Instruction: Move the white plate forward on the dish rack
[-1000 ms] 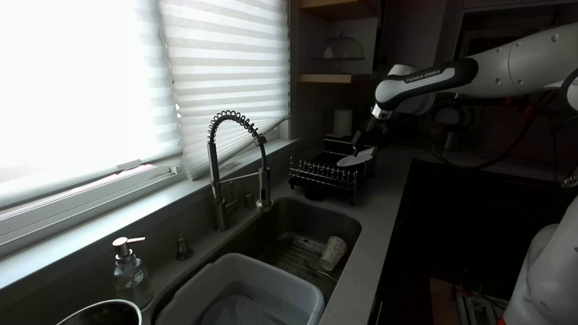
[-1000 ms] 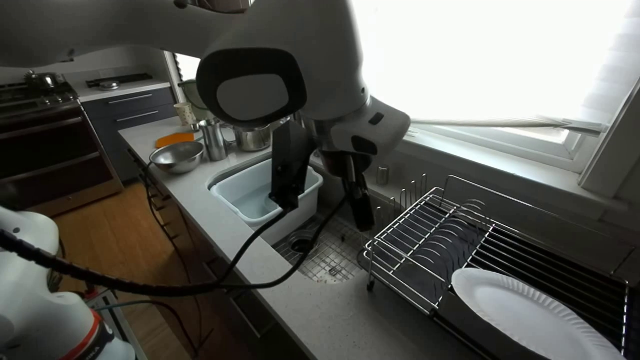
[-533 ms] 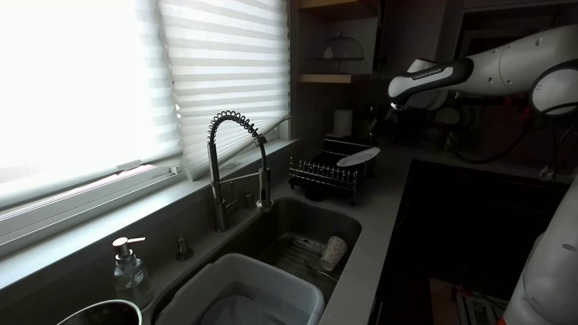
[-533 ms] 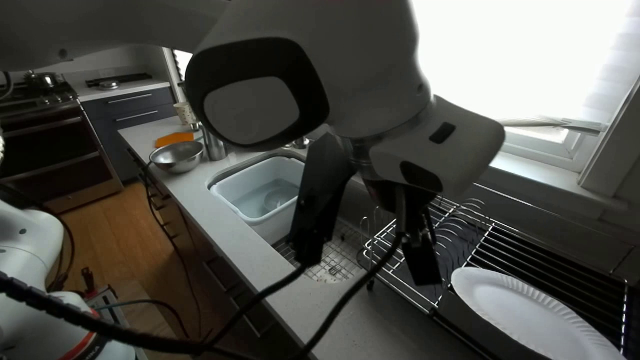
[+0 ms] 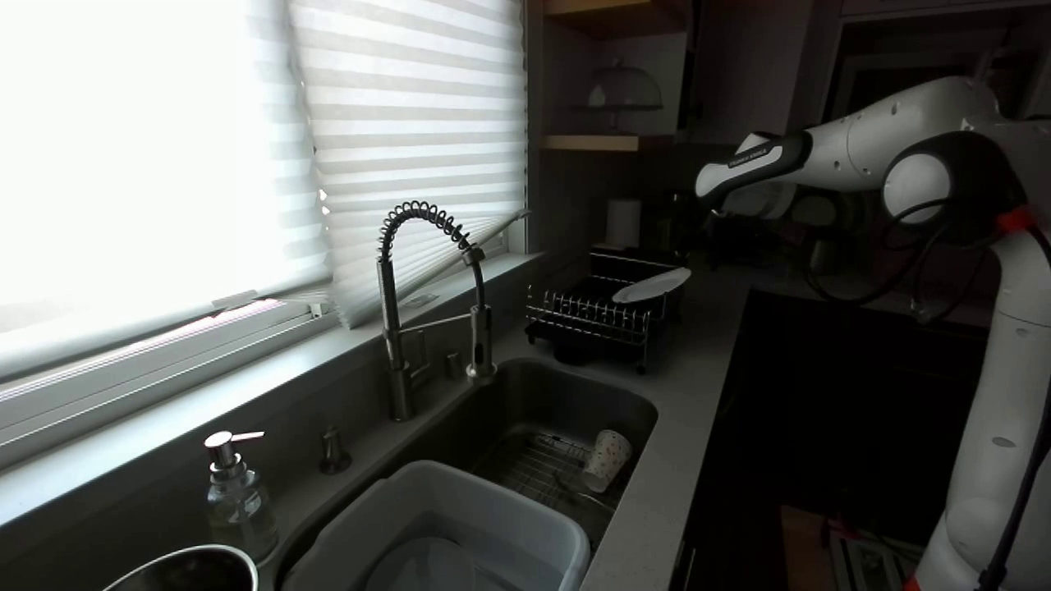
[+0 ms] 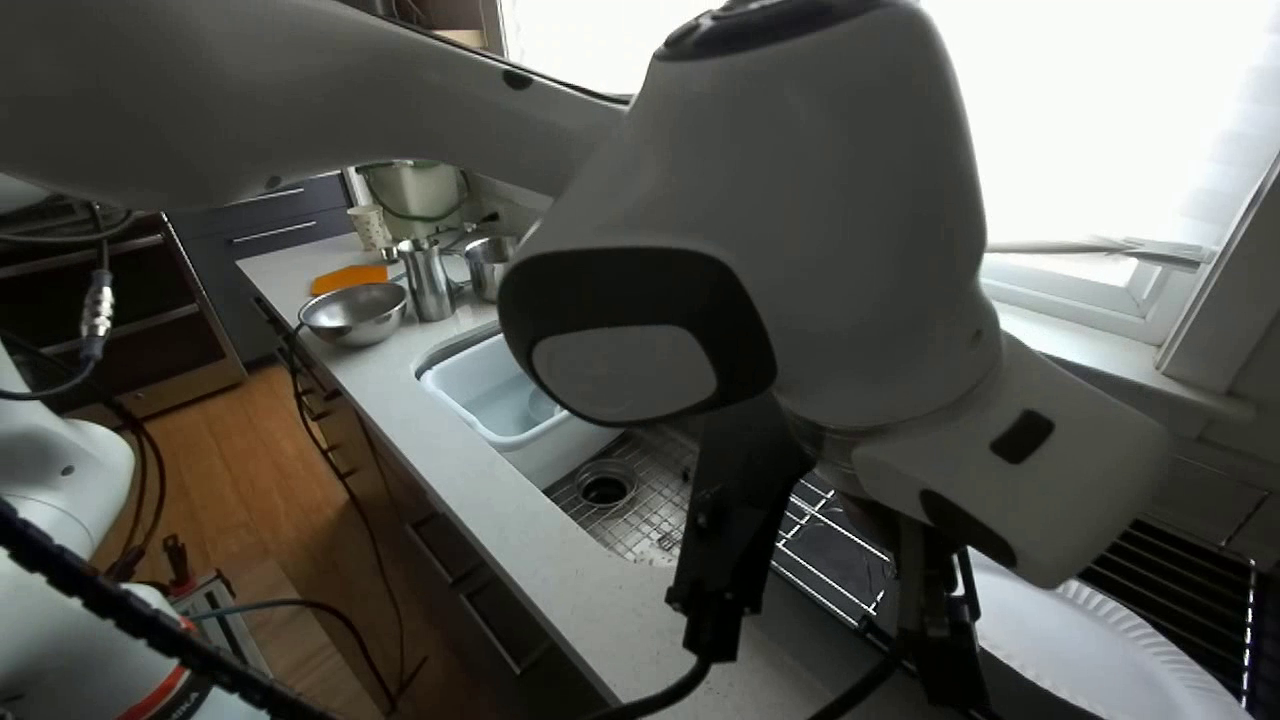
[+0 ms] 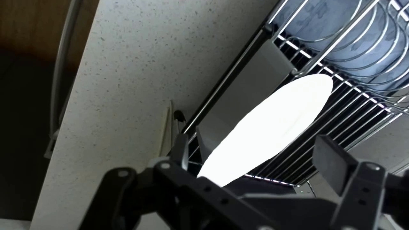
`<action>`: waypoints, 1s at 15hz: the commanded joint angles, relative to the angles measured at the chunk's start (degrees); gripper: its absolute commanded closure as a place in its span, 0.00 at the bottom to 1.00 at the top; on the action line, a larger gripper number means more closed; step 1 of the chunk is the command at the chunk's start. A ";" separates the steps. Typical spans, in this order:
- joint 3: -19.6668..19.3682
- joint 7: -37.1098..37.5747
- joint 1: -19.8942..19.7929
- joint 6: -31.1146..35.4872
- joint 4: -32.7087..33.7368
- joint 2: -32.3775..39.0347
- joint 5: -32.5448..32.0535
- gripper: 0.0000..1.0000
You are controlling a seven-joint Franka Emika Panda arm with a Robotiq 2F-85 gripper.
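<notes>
The white plate (image 5: 653,286) lies tilted on one side of the black wire dish rack (image 5: 587,324), near the counter's front side. The plate also shows in another exterior view (image 6: 1085,640), partly hidden by the gripper and arm, with the rack (image 6: 835,560) behind the arm. In the wrist view the plate (image 7: 271,127) is a bright white oval on the rack's wires (image 7: 354,105). My gripper (image 7: 255,155) is open, with its fingers wide apart and the plate's near end behind the left finger. Nothing is held. Whether the gripper touches the plate cannot be told.
A sink (image 5: 649,402) with a spotted cup (image 5: 608,460) and a white tub (image 5: 566,533) lies beside the rack. A tall spring faucet (image 5: 394,328) stands behind the sink. A metal bowl (image 6: 355,314) sits farther along the counter (image 6: 640,610).
The arm has moved along the counter, away from the sink, and the gripper has come over the plate's side of the rack. The plate and rack look unmoved.
</notes>
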 commanded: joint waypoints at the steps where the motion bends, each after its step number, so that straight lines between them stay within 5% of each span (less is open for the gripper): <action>1: 1.29 0.36 -2.12 0.90 2.83 4.50 2.83 0.00; 5: 2.25 0.11 -3.59 1.11 4.11 6.59 4.78 0.00; 6: 2.58 -0.07 -3.92 1.28 4.33 6.89 5.43 0.08; 7: 2.95 -0.38 -4.31 1.29 4.58 7.09 6.24 0.28; 15: 4.91 -0.08 -6.60 1.09 5.35 8.51 8.57 0.89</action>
